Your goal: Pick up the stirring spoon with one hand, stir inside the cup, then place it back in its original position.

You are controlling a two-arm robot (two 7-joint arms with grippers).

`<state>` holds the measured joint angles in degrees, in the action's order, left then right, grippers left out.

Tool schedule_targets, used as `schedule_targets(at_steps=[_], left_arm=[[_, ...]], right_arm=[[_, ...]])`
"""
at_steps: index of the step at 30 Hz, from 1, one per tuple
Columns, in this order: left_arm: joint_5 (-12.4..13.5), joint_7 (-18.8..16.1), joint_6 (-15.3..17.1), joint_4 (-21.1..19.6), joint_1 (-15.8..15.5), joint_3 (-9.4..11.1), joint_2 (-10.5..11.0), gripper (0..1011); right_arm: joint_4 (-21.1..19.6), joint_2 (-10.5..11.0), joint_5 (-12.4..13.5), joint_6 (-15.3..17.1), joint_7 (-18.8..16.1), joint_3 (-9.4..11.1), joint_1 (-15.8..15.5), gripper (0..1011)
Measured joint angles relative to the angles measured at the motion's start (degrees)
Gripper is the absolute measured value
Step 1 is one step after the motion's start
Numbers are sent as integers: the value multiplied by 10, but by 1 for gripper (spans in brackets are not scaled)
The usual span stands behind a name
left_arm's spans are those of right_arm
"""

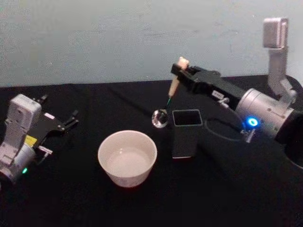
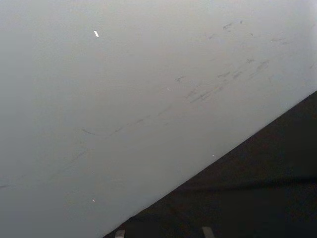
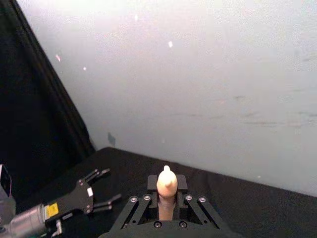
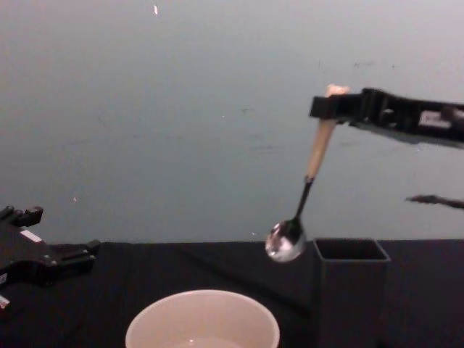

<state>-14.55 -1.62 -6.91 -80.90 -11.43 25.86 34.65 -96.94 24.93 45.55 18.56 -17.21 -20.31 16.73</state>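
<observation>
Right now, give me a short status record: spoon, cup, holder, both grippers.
right gripper: shut on the top end of the spoon handle
spoon: hanging bowl-down in the air, beside the holder top, outside the cup
cup: upright, near centre, untouched
holder: upright, right of cup
left gripper: open, parked at left

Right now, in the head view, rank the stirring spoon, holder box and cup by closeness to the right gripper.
1. stirring spoon, clamped in the right gripper, bowl hanging down.
2. holder box, just below, right of the spoon's bowl.
3. cup, farther off, to the left and nearer the robot.
The left gripper is parked far left.
</observation>
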Motion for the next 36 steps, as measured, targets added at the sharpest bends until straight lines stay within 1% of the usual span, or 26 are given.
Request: schedule_targets(at_steps=[1,4,8,11,12,14,16,18,21,26,31,32,33,36], left_arm=[[0,0,0,0,0,0,0,1001],[0,0,0,0,0,0,0,1001],[0,0,0,0,0,0,0,1001],[0,0,0,0,0,0,0,1001],[0,0,0,0,0,0,0,1001],[0,0,0,0,0,0,0,1001],[0,0,0,0,0,0,0,1001],[0,0,0,0,0,0,0,1001],[0,0,0,0,0,0,0,1001],[0,0,0,0,0,0,0,1001],[0,0,0,0,0,0,0,1001],[0,0,0,0,0,0,0,1001],[0,0,0,0,0,0,0,1001],[0,0,0,0,0,0,0,1001]], right_arm=[[0,0,0,0,0,0,0,213],[-9,13,16,-4,2,15,-7,213],[-16,26,28,-10,2,28,-15,214],[-17,34,33,-15,3,34,-19,213],[-18,39,36,-18,4,37,-21,214],[-18,44,38,-21,4,40,-23,213],[-17,54,39,-28,4,42,-26,213],[-16,57,39,-30,5,42,-27,213],[-13,62,39,-34,6,39,-27,213],[-2,66,34,-42,10,24,-24,214],[17,65,25,-50,10,6,-16,214],[17,65,25,-50,10,6,-16,213],[24,64,21,-52,10,-1,-13,214],[31,62,16,-53,11,-7,-11,213]])
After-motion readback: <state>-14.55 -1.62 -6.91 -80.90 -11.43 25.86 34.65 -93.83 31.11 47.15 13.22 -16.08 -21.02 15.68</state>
